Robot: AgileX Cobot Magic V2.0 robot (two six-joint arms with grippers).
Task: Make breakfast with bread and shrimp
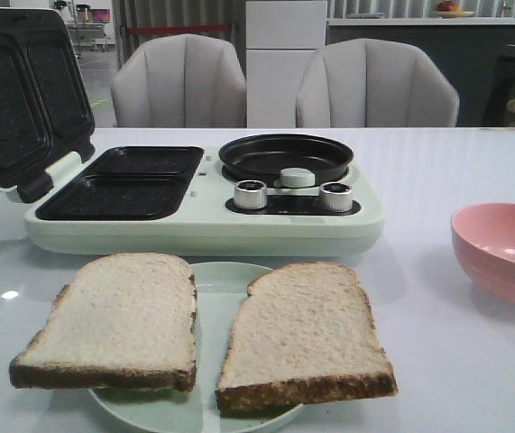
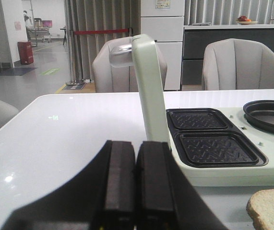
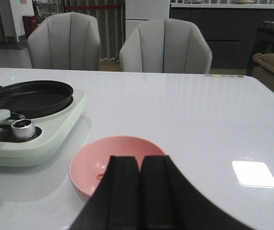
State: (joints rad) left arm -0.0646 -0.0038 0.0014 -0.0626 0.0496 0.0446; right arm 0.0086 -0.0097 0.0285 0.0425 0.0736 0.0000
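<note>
Bread and its twin slice lie flat on a pale green plate at the near edge of the table, side by side with a narrow strip of plate showing between them, crusts toward the robot. Directly behind the plate sits the breakfast maker, lid thrown back on the left, its two black sandwich wells open just beyond the left slice.

From where I stand, the next move hangs on which arm sits closer to what. The left gripper has its pads pressed together with nothing between them, and it hangs out to the left of the machine; a corner of bread peeks in at the edge of its camera, off toward the plate side. So the left arm looks nearer the left slice, with a short carry forward into the wells.

The right gripper is likewise closed up and empty, held back just short of the pink bowl. A small orange-red speck shows inside it, possibly a shrimp, though the view is too poor to be sure. That bowl stands well to the right of the plate, and the round pan lies back-left of it.
</note>
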